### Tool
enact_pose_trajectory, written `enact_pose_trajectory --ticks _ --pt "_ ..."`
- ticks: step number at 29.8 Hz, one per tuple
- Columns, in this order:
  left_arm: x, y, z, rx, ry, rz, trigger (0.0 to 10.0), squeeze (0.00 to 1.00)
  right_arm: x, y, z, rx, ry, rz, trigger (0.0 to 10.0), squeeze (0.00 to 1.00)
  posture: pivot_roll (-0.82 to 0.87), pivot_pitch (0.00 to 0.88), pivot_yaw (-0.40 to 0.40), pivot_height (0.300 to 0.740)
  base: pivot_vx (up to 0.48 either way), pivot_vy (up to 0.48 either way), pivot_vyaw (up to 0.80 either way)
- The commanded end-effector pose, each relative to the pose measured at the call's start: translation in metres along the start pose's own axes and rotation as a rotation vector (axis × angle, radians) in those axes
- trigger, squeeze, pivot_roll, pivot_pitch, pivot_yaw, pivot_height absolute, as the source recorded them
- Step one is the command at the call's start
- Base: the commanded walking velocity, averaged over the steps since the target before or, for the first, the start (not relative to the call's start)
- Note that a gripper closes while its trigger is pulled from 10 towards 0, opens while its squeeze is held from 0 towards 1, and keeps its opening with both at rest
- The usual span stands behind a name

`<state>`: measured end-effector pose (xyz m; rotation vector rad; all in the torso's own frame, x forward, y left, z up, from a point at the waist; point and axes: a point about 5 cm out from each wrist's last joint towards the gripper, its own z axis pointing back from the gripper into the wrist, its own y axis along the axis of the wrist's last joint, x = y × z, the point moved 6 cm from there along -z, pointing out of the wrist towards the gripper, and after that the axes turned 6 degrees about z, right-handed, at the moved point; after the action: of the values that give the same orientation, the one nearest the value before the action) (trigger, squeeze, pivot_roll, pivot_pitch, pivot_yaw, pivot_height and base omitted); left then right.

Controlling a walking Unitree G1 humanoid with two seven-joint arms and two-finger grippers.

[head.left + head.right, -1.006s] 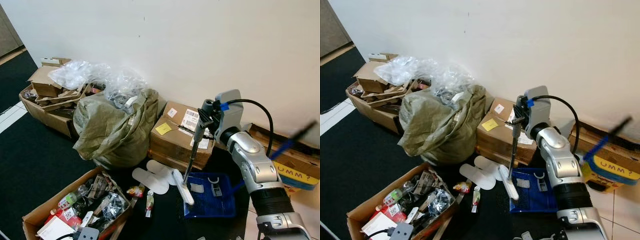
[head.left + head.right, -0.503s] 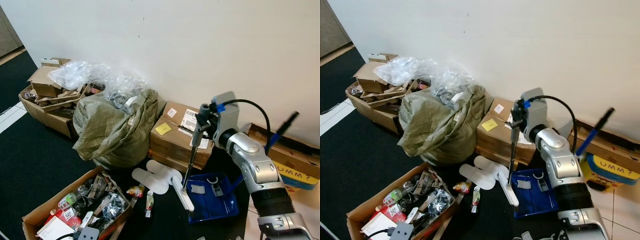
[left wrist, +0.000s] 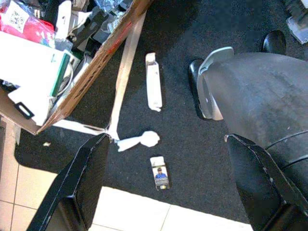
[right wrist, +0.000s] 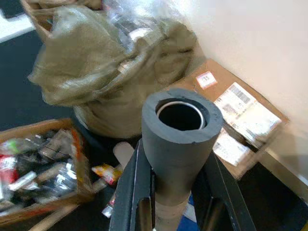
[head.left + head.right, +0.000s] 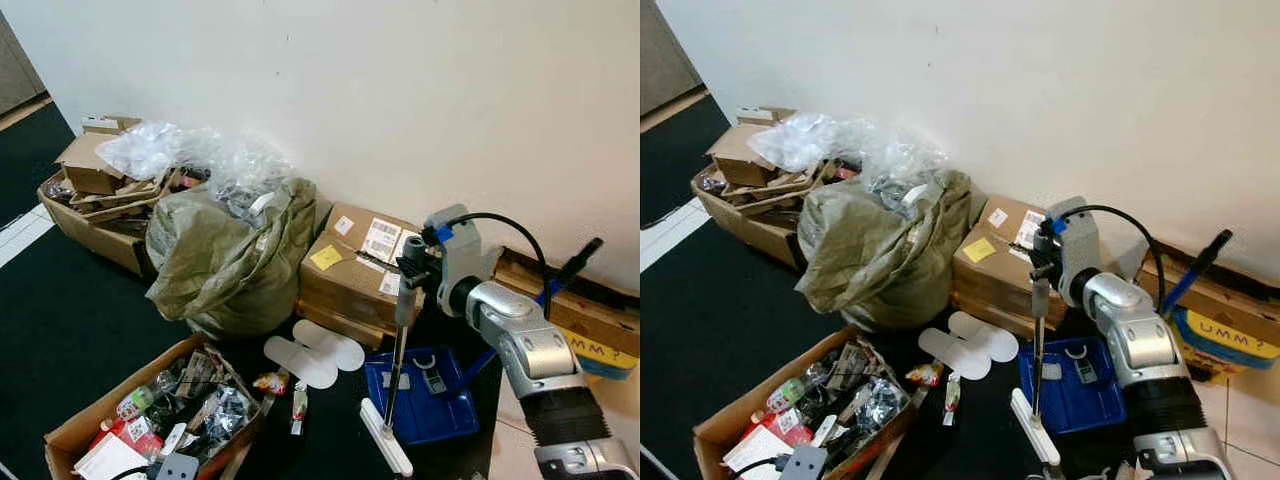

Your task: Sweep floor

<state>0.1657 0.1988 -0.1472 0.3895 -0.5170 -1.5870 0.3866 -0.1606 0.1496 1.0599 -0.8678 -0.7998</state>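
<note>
While the grey foam-handled broom (image 5: pixel 398 370) is held upright right of centre in the head views, its white head (image 5: pixel 385 451) rests on the black carpet (image 5: pixel 70 330) at the lower edge, just beside the blue plastic dustpan (image 5: pixel 425 395). The right gripper (image 5: pixel 413 268) is clamped around the grip, as is seen in the right wrist view, where the 2 black fingers (image 4: pixel 131 192) flank the foam tube. The left gripper (image 3: pixel 163 192) hangs open well clear of the floor, above a small printed card (image 3: pixel 160 179) and a white paper scrap (image 3: pixel 139 140).

A slip of the handle is judged possible if the stroke drags hard on the carpet pile. The dustpan could be pushed away or tipped, spilling its 2 small items. The 2 white slippers (image 5: pixel 315 352) at centre and the open cardboard box of clutter (image 5: pixel 160 410) at lower left stand in the sweeping path, with the olive sack (image 5: pixel 225 255) and the labelled carton (image 5: pixel 360 265) crowding the wall.
</note>
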Motion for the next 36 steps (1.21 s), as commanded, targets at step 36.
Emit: enact_pose_trajectory --ticks 36 --pt "-0.003 -0.036 0.012 -0.06 0.01 -0.004 10.0 0.0 -0.039 0.057 -0.016 0.304 -0.114 -0.346 10.0 0.0 -0.01 0.238 0.055 0.74 0.0 0.0 0.0"
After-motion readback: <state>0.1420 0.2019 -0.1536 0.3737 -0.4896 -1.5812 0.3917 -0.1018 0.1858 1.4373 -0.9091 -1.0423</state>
